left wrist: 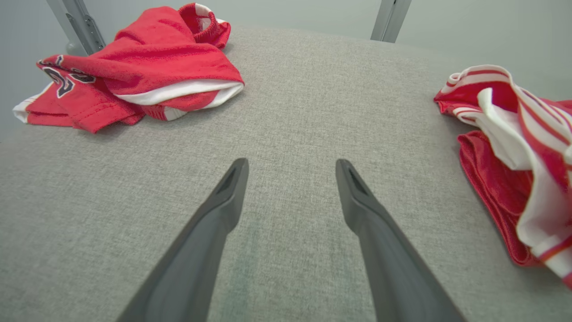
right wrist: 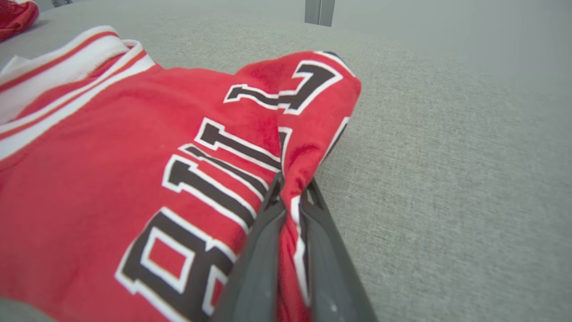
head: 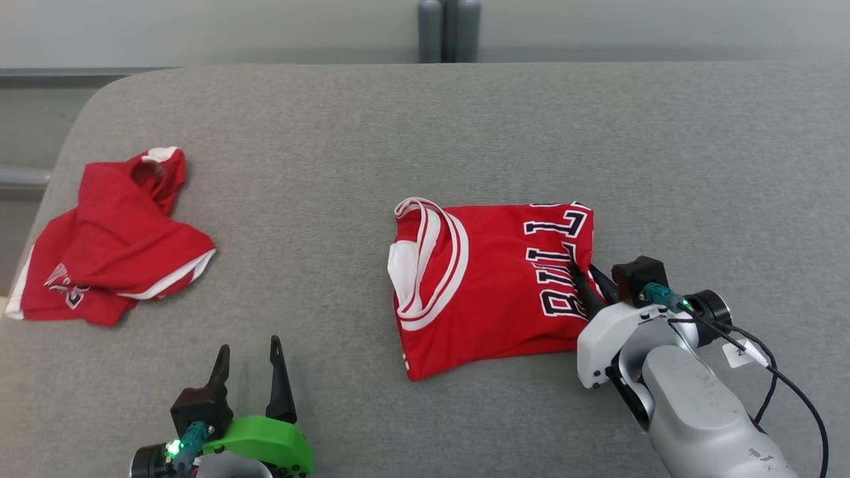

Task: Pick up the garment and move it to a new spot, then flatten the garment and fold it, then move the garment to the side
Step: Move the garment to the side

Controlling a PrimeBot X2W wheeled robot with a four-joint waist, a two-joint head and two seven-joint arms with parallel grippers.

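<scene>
Left gripper (head: 249, 345) is positioned at the near left of the grey fabric surface (head: 345, 133), fingers spread apart and holding nothing. Right gripper (head: 576, 271) is at the near right, fingers clenched on a pinched ridge along the right edge of the jersey (head: 485, 285), just beside the black lettering. Jersey location: centre of the surface, slightly right, folded into a rough rectangle with white-and-red striped trim on its left side. The pinched edge is raised off the surface; the remainder lies flat. A second red garment (head: 113, 245), possibly shorts, lies crumpled at the far left, well apart from the jersey and from both grippers.
</scene>
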